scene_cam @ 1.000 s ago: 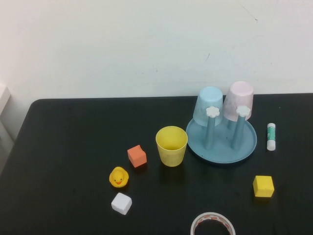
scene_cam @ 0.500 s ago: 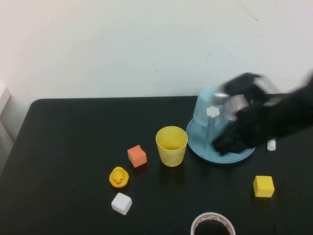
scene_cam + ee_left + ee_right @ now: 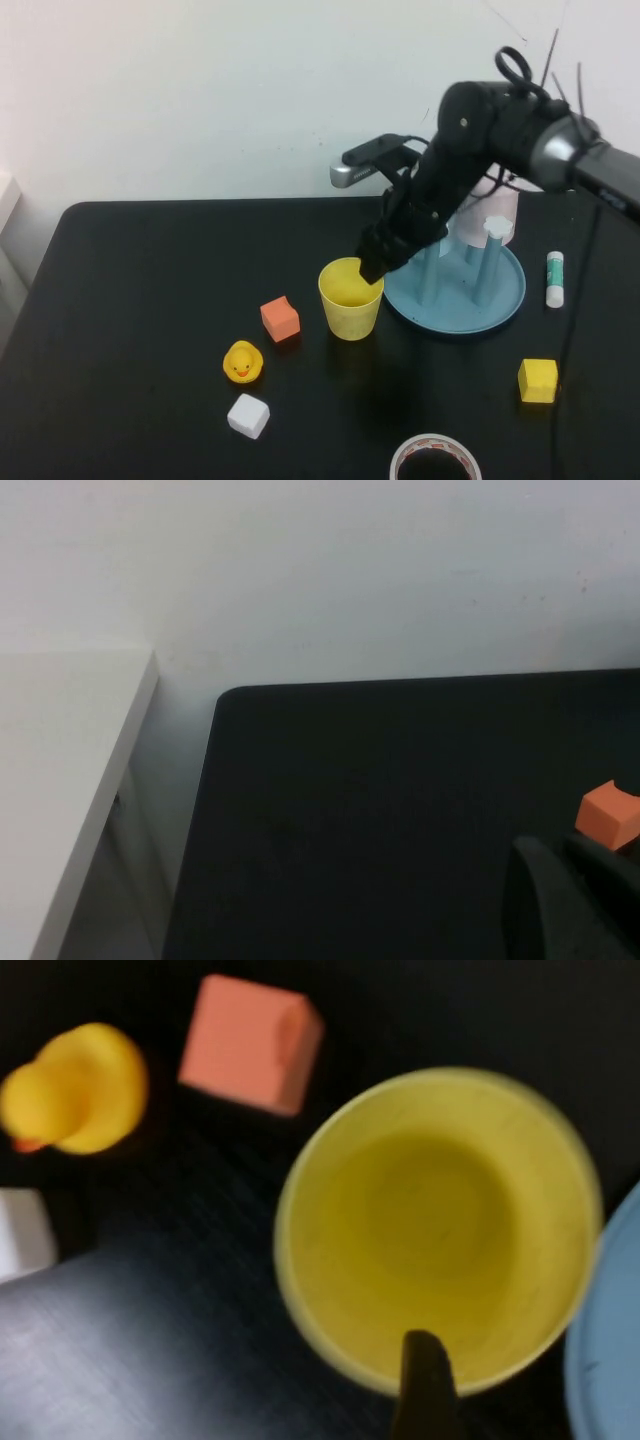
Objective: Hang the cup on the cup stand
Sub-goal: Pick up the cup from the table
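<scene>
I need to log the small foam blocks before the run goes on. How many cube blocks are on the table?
3. The orange cube sits left of the yellow cup, the white cube near the front beside the duck, and the yellow cube front right. The right arm may hide others.

The right arm, absent a second ago and a blur over the cup stand (image 3: 495, 300) half a second ago, now reaches across it; the right gripper (image 3: 376, 262) hangs open at the cup's (image 3: 351, 299) two o'clock rim, hiding the pale blue cup.
</scene>
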Available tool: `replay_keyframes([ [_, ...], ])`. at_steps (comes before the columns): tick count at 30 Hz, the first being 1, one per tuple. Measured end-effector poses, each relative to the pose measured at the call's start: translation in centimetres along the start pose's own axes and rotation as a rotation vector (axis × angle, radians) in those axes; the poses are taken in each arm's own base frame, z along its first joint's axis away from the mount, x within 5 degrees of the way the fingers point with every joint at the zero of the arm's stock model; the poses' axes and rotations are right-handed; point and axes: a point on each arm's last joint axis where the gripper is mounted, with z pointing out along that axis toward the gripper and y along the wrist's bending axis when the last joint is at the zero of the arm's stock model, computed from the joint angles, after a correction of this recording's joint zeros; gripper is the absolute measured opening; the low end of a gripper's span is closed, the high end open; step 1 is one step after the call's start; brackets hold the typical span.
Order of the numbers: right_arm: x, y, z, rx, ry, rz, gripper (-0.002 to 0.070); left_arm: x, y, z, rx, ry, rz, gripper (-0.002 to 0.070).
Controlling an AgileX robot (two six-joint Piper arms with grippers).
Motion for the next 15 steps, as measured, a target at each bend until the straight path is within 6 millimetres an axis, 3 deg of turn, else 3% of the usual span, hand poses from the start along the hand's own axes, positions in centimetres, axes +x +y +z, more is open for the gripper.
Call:
replay_keyframes([
  [5, -1.3, -1.0, 1.0, 0.037, 0.0, -0.025, 0.0453, -0.1, 0.0, 0.0, 0.002, -0.011, -0.001, -0.0001],
  [11, -1.1, -1.6, 3.0, 0.049, 0.023, -0.023, 0.0453, -0.1, 0.0, 0.0, 0.002, -0.013, -0.002, -0.0001],
  [15, -1.1, -1.7, 3.2, 0.053, 0.015, -0.024, 0.0435, 0.0, 0.0, 0.1, 0.005, -0.02, -0.006, -0.0001],
])
